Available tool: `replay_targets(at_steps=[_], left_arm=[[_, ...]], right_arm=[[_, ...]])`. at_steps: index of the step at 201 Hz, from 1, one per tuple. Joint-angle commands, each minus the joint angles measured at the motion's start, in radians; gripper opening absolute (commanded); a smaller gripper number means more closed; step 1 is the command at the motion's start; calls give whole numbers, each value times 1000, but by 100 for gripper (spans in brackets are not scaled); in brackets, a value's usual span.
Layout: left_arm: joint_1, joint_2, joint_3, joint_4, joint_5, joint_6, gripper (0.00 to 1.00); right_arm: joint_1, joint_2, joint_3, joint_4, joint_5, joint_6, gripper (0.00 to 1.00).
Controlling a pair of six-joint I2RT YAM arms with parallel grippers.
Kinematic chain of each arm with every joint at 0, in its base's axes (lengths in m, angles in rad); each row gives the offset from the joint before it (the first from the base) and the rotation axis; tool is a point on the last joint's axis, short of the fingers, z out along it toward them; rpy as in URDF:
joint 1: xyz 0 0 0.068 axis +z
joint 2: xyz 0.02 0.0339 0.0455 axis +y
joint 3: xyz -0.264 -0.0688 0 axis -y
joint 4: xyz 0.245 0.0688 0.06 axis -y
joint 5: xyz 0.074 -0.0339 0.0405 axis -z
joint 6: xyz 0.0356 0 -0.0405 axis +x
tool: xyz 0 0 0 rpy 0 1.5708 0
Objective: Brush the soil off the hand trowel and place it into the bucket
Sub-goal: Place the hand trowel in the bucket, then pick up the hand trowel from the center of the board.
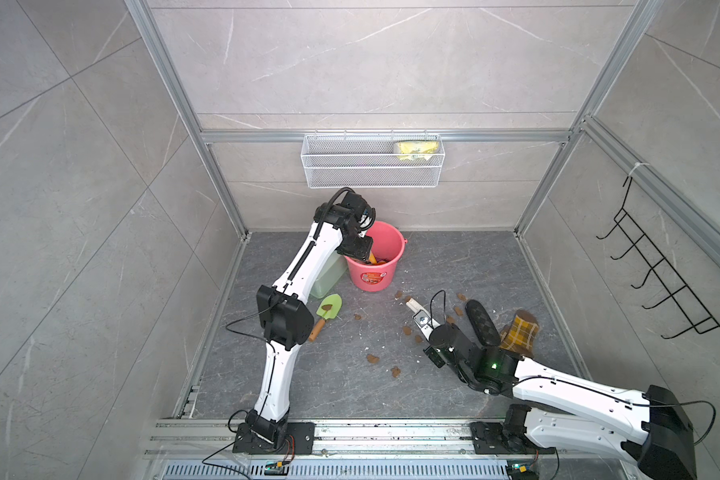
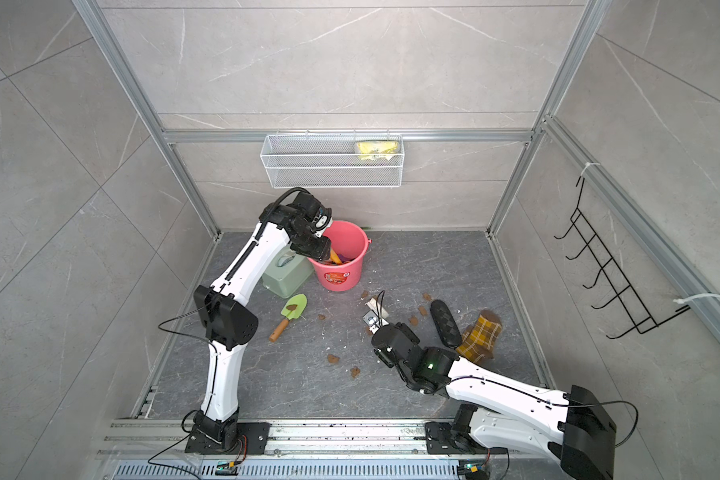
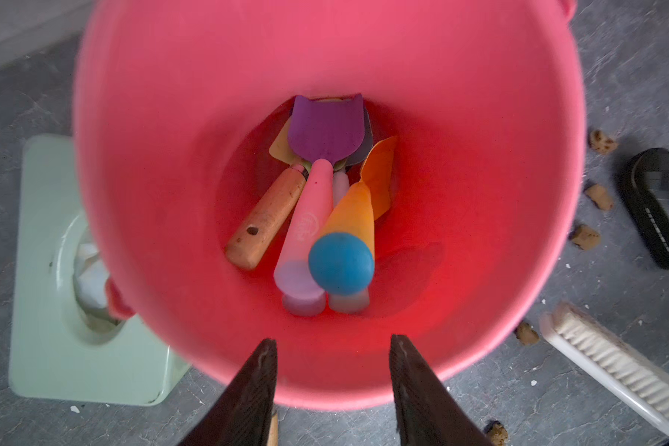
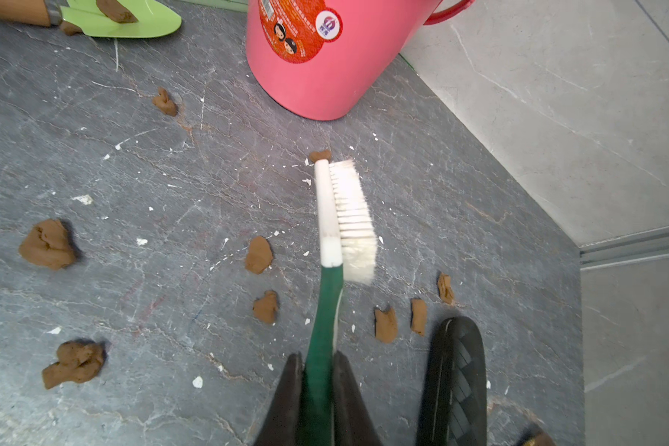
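Hovering over the bucket, the left gripper has its jaws partly apart with nothing between them. Several trowels lie inside the bucket, among them a purple-bladed, an orange and a wooden-handled one. The right gripper is clamped on the green handle of the brush. A green trowel lies on the floor near the box, with one brown lump on its blade. More soil lies scattered over the floor.
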Motion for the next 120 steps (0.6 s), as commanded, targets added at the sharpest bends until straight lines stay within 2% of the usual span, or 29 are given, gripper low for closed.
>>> replay_targets(at_steps=[1, 29, 70, 92, 120], left_arm=[[0, -214, -132, 115, 7, -67, 54], [0, -443, -485, 287, 5, -141, 54], [25, -737, -968, 453, -74, -270, 57], [85, -807, -1159, 494, -37, -323, 59], [157, -798, -1304, 540, -22, -357, 59]], right_arm=[[-3, -53, 17, 36, -35, 27, 0], [-5, -108, -3, 73, -129, 31, 0], [-12, -126, -19, 110, -358, 24, 0], [-17, -108, -28, 153, -439, 41, 0], [-30, -66, -30, 200, -495, 86, 0]])
